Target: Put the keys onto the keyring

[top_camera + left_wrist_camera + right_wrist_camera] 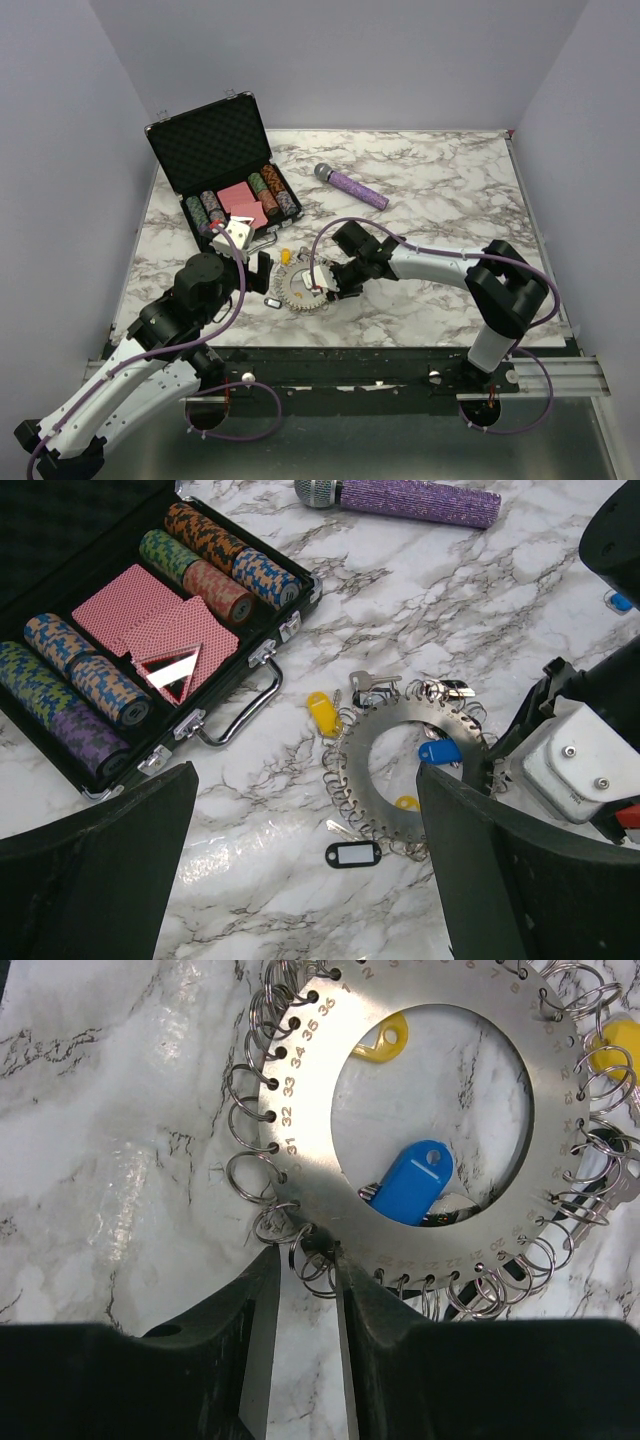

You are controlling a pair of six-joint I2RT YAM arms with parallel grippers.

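On the marble table (450, 200) the keyring (290, 283) lies flat near the front edge, between the two grippers. The right gripper (325, 288) reaches in from the right and meets its right rim. The left gripper (258, 272) hangs just beside its left side. A yellow-capped key (285, 256) sits at the ring's far edge. Behind, at the left, an open black case (210, 140) holds poker chips (272, 186) and red cards (243, 200). A purple microphone (352, 187) lies well apart to the right.

light: bright, even | glare: keyring (300, 1080) (mild) | near fingers (255, 1350) blurred
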